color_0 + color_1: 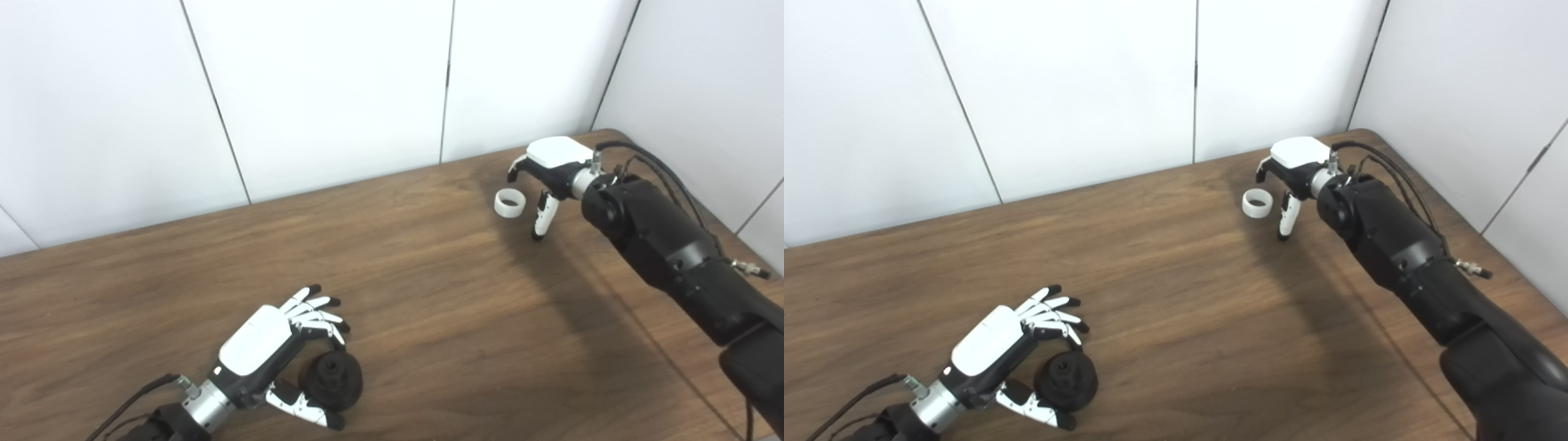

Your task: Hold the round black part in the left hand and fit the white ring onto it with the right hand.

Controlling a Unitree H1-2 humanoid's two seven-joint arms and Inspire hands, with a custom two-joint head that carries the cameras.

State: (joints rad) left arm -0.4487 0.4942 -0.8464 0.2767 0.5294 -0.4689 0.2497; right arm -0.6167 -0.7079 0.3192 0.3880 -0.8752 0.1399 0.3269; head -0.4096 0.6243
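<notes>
Black and round, the ribbed plastic part with a raised hub lies on the brown wood-grain table near its front edge, toward the left corner. The left hand, white-shelled with black fingertips, arches over and around this part: its fingers spread apart just behind and above it, and the thumb stretches along the near side of it. Fingers and thumb bracket the part loosely; whether any of them actually touch it cannot be told, and the hand is not clamped shut on it.

Across a wide stretch of bare wood, well apart from the black part, the short white plastic ring lies flat with its opening upward, near the back edge toward the right corner. The right hand hangs just beside it on the right, palm down, fingers apart and pointing downward. One fingertip curls above the ring's far side, while the thumb reaches down to the right of the ring, close to it but with a gap showing. This hand holds nothing.
</notes>
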